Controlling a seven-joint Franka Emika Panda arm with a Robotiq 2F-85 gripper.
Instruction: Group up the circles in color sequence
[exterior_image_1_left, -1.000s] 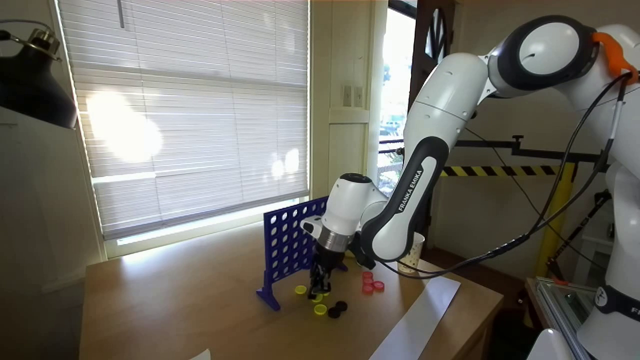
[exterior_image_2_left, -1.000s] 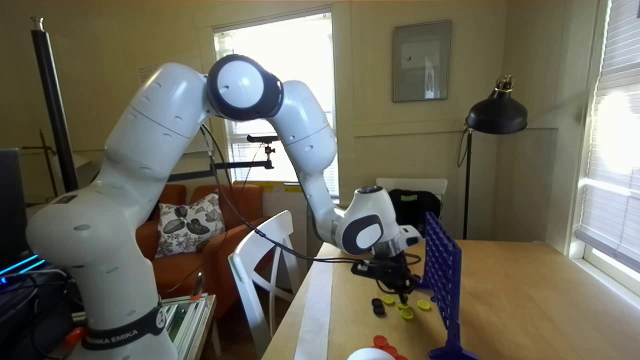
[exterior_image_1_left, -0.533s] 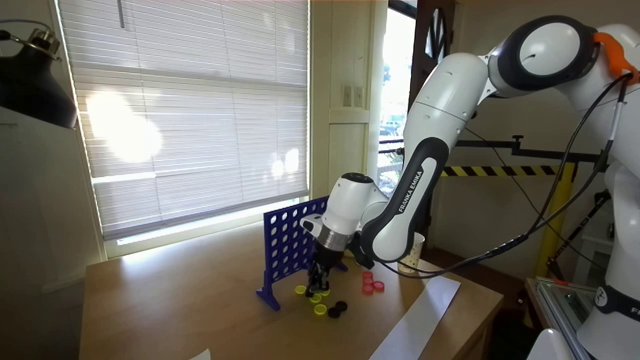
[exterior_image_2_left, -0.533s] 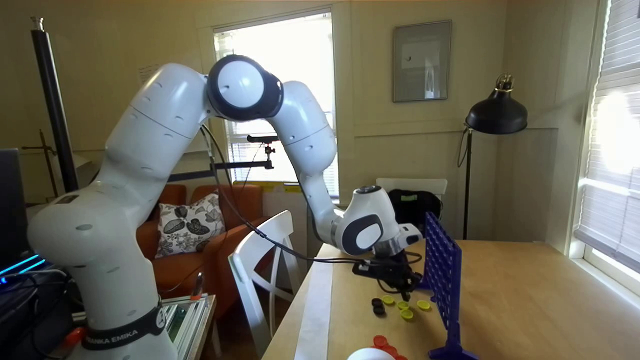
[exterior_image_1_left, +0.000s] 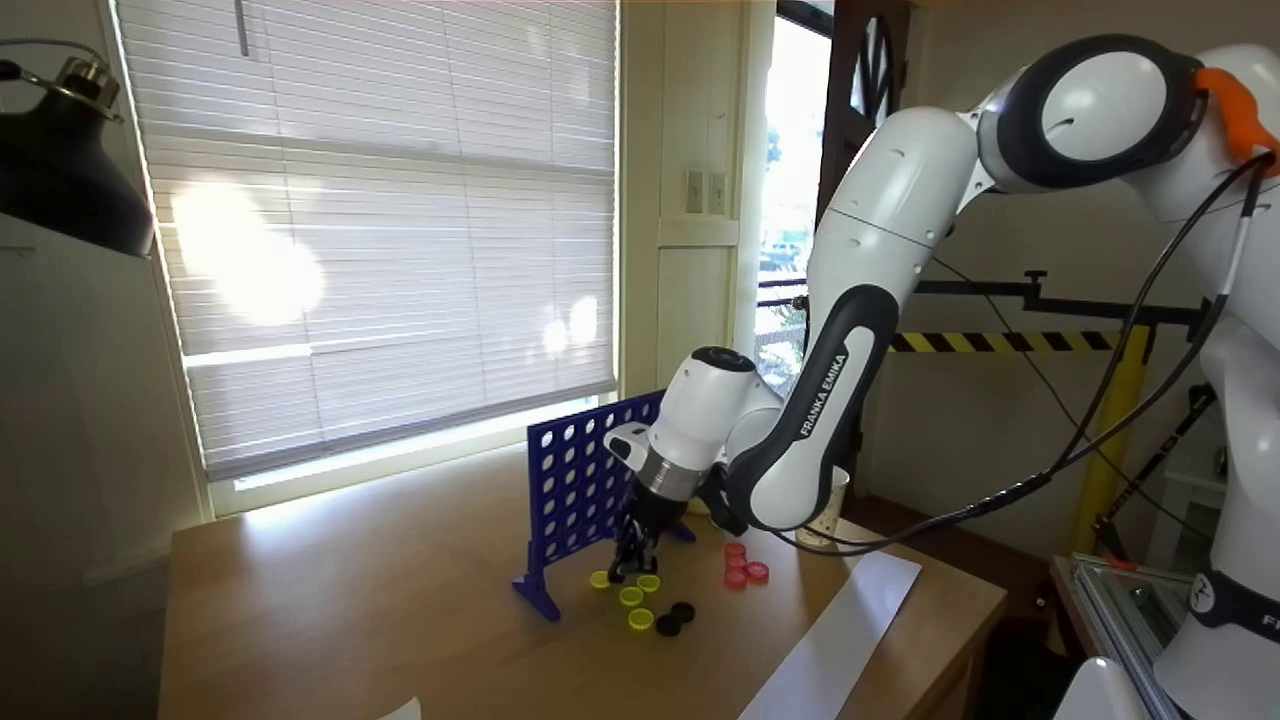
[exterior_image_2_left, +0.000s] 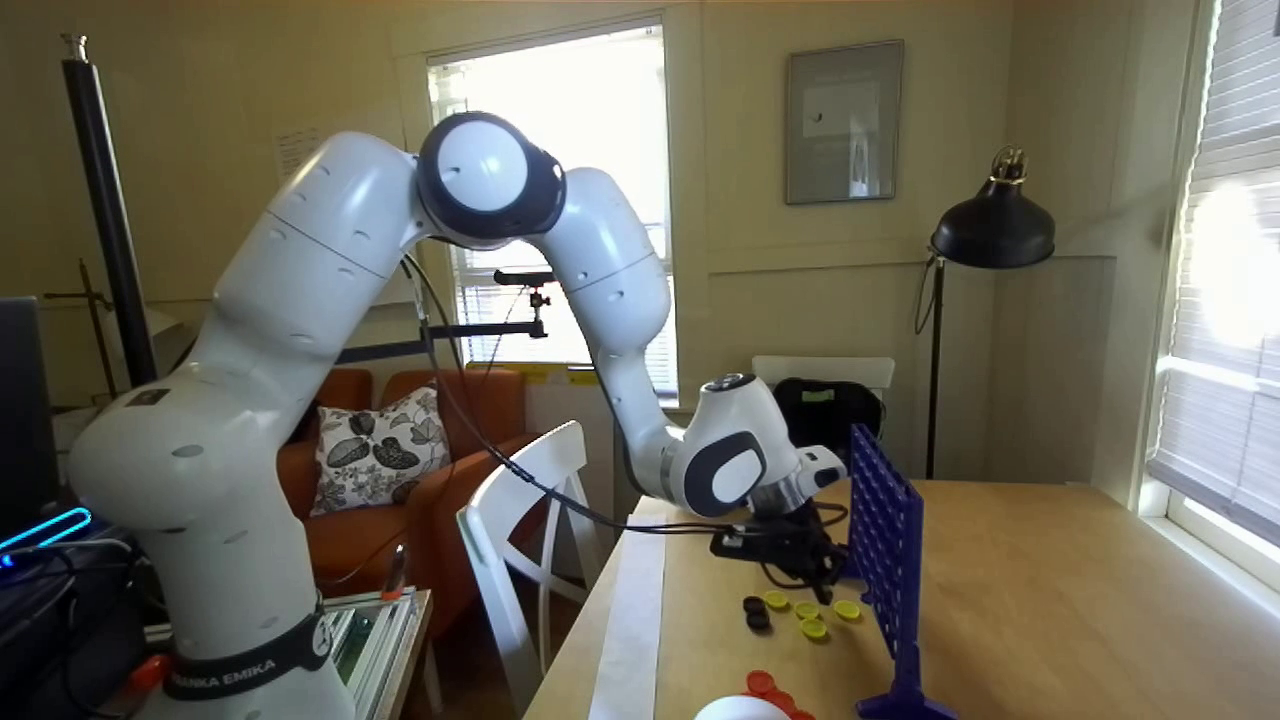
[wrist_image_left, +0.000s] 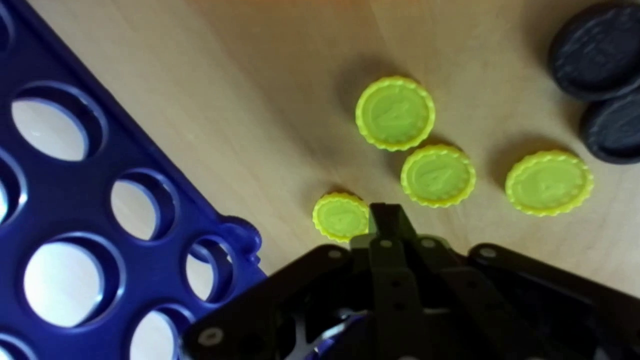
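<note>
Wrist view: shows the Robotiq gripper with fingers pressed together, low over the wooden tabletop. Hides the rim of one yellow disc behind a fingertip; cannot tell whether touching. Slightly farther out, shows two yellow discs nearly touching, then another yellow disc just beside two black discs. Across from these, shows the blue Connect Four-style grid standing upright. In both exterior views, shows red discs clustered apart from the yellow ones, near a white paper cup, with a white paper strip near the tabletop's edge.
</note>
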